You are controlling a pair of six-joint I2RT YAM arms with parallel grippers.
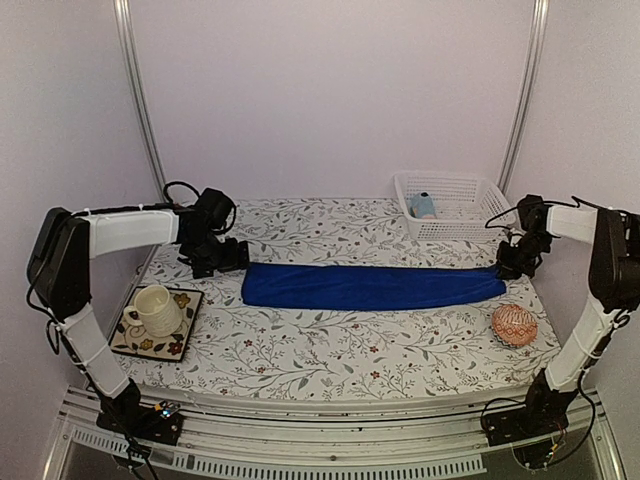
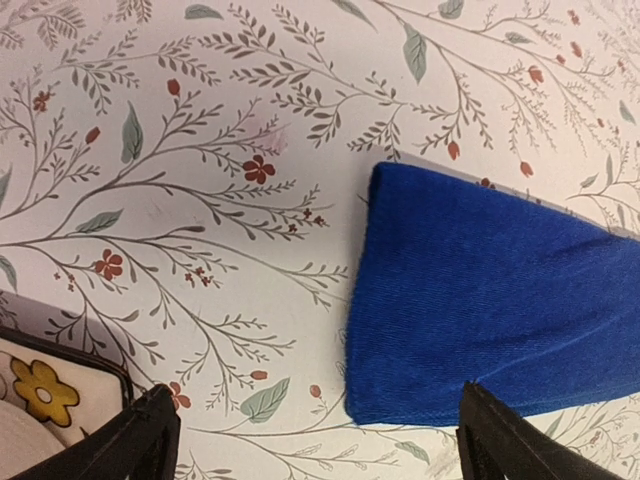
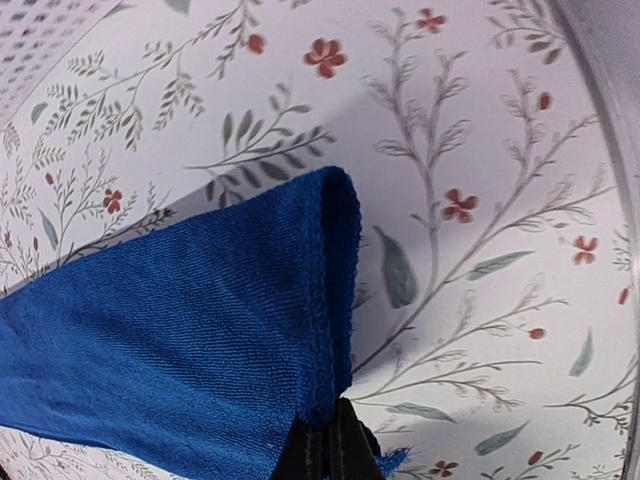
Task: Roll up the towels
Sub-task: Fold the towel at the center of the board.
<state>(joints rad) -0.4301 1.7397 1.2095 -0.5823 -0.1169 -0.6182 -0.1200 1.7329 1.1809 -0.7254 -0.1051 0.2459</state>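
Soft blue towel (image 1: 370, 287) lies flat, probably light and limp; right pincer (image 3: 325, 440), closed, seems to grip its right corner; left pincer (image 2: 315, 425) stands wide open.

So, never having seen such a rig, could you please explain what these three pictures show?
Two robot arms stand at the near edge of a flowered table: the left arm and right arm. The wide picture looks down from above and behind them; the other two come from cameras on each wrist. On it lie a blue towel, a cup on a patterned tile, a pink-red bowl and a white basket holding something light blue. The right jaws are shut on one towel corner; the left jaws stand open over the other end, holding nothing.
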